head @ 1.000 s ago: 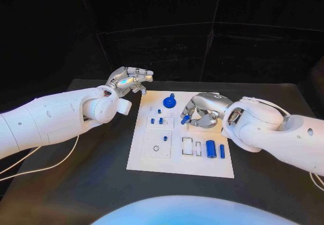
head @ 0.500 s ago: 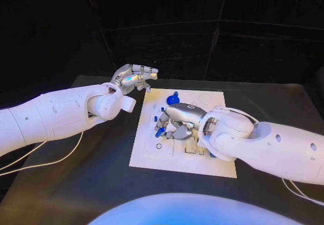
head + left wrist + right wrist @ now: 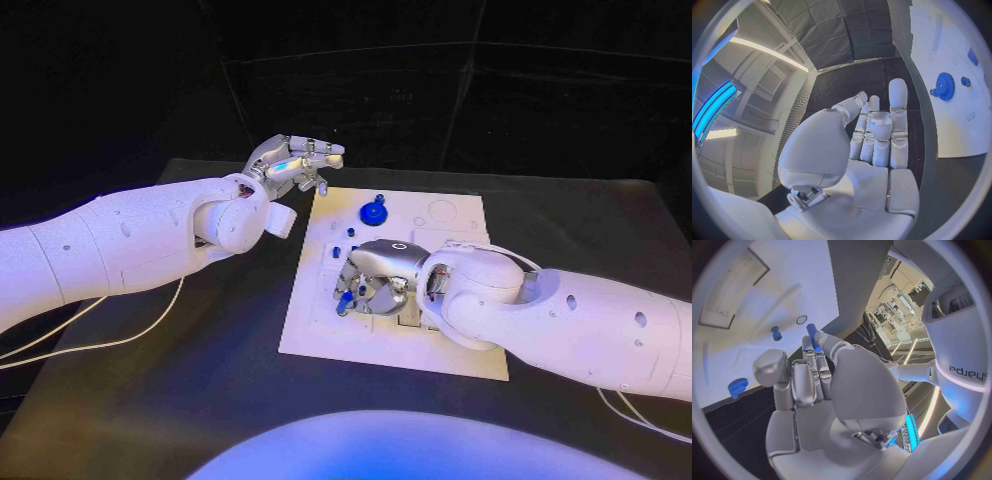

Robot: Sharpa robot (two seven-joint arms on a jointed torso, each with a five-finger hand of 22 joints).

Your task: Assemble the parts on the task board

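Down over the board's middle, the right hand point(image 3: 378, 280) pinches a short blue peg point(image 3: 812, 336) between its fingertips. That peg is a smooth, round-ended cylinder. Farther back, a blue gear point(image 3: 372, 212) sits on the white board point(image 3: 325, 330). Left hand point(image 3: 296, 160) hovers empty, fingers loosely together, beyond the board's far-left corner, over the black counter point(image 3: 159, 400).

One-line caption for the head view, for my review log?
Right silver hand holds a small blue cylindrical peg low over the white task board; left silver hand hovers empty beyond its far-left corner.
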